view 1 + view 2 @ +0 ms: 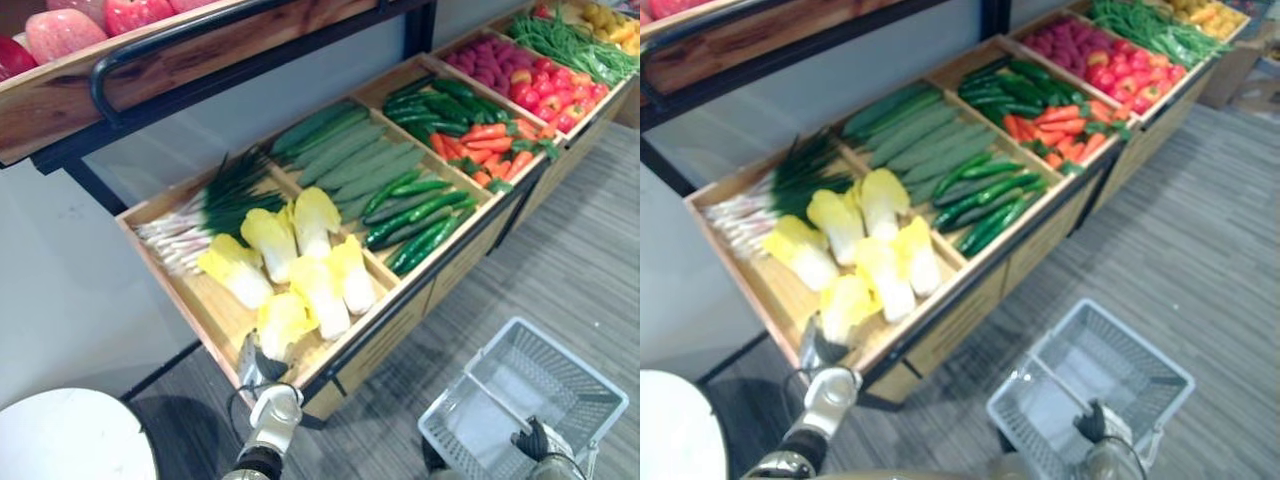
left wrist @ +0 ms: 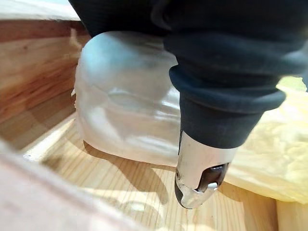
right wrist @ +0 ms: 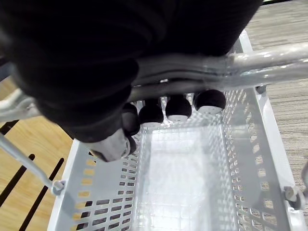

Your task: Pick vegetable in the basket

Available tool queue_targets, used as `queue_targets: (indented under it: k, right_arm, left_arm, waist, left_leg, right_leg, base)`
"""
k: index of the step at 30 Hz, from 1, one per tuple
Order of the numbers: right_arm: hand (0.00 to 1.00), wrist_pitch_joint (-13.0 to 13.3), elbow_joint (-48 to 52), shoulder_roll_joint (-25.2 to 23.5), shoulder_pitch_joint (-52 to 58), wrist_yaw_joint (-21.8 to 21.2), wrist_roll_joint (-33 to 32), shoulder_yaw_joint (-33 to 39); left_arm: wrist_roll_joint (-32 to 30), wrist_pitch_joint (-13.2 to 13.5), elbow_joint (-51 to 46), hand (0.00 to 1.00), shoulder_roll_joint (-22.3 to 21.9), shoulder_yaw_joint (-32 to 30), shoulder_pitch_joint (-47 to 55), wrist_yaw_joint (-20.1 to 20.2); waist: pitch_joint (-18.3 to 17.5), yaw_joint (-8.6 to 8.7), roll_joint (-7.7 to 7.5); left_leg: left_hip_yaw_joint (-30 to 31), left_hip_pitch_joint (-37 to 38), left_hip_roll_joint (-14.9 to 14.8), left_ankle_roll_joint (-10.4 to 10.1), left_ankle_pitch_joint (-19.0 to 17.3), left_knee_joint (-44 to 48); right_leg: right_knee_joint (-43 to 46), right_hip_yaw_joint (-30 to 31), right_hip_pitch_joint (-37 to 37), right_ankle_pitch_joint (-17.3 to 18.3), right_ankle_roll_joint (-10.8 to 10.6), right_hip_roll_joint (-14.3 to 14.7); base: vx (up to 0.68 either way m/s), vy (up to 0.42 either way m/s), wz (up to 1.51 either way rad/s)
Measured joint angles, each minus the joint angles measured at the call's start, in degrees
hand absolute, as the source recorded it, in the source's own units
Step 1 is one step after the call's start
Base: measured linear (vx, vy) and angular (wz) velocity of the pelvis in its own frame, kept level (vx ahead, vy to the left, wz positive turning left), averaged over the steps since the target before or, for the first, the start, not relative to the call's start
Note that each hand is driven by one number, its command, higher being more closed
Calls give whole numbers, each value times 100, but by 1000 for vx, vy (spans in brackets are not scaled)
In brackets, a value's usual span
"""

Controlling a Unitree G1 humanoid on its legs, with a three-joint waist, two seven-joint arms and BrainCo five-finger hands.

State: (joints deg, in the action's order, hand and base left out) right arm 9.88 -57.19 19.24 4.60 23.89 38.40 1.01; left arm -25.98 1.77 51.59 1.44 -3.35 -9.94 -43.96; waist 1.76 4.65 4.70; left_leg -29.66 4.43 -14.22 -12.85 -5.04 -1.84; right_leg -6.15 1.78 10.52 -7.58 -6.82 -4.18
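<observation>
The vegetable I'm after is a napa cabbage (image 1: 282, 322) with crinkled pale-yellow leaves over a glossy white stem. It lies at seven o'clock in my head view, at the front edge of the wooden bin (image 1: 205, 305). My left hand (image 1: 258, 366) is right at its stem end, coming in from six o'clock; whether that hand has closed on it I cannot tell. The same compartment holds the other heads (image 1: 272, 240) toward twelve o'clock of mine and a bunch of spring onions (image 1: 195, 228) at ten o'clock. The next compartment toward two o'clock holds long pale-green gourds (image 1: 350, 155) and dark cucumbers (image 1: 420, 215). Beyond that come carrots (image 1: 490, 140), then purple-red roots (image 1: 485, 60) beside small red tomatoes (image 1: 555, 95), and green beans (image 1: 575, 45) at one o'clock. The white slotted basket (image 1: 575, 362) hangs at five o'clock over the grey floor, well apart from the cabbage. My right hand (image 1: 532, 440) has its fingers (image 3: 178, 107) curled tight round the wire handle (image 3: 250, 60), and the basket's slotted floor shows below them.
</observation>
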Motion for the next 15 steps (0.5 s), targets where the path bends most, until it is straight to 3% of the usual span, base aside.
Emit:
queue_targets:
  k: [5,15]
  right_arm:
    - [100,37,-71,4,-14,71,0,-161]
    - [100,45,-231,1,-95,72,-17,-370]
  left_arm:
    - [30,-1,31,100,-27,-153,7,-218]
    - [100,71,98,100,-26,-93,-71,-221]
  waist:
    - [4,-2,-3]
    - [127,6,-107]
  left_leg:
    - [-32,54,-95,-8,10,-3]
    - [86,220,-104,-11,9,-11]
  right_leg:
    - [12,5,-31,3,5,103]
    - [11,-134,-288,21,22,78]
  base:
    - [7,-46,-5]
    - [-21,-30,6]
